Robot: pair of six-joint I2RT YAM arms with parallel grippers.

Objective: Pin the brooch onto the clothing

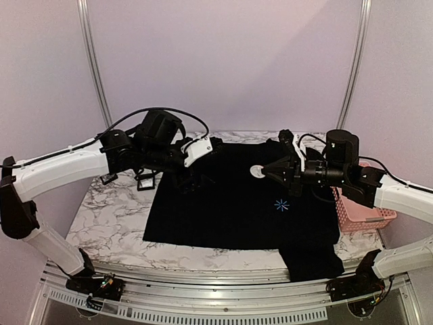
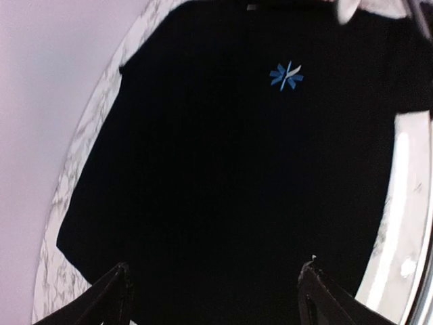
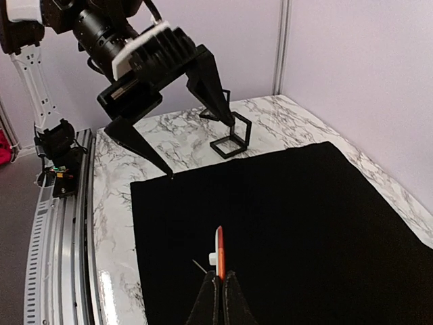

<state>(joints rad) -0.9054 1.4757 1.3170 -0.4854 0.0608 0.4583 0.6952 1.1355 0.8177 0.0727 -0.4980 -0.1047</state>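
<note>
Over the far half of the black T-shirt (image 1: pixel 223 210), the right gripper (image 3: pixel 220 279) is clenched on the brooch (image 3: pixel 219 252). It grips the brooch edge-on, with a white face and an orange rim above the fingertips. From the top camera the brooch (image 1: pixel 258 171) hangs over the cloth beyond the starburst mark (image 1: pixel 281 205) and well apart from it. It does not touch the fabric.

The left gripper (image 3: pixel 198 145) stands released, with its jaws spread wide and nothing between them. It is poised over the shirt's left edge, opposite the brooch.

Pose: the right arm reaches in from the right, its wrist roughly level and its fingers pointing left across the shirt. The left arm comes in from the left with its wrist tipped downward, and its own camera looks along the cloth toward the starburst mark (image 2: pixel 286 74).

Step in hand, in my judgement: bringing the pin to the fabric while the free gripper readies a hold on the cloth. Recommendations:
- Pinch up a small fold with the left jaws just beside the brooch, so the pin meets a ridge and not flat cloth on the table (image 1: pixel 108 210).
- Keep the right grip firm, because the brooch is thin and held by its edge, so it could twist.
- A thin sliver shows beside the brooch, possibly the pin. I cannot confirm that it is open.
</note>
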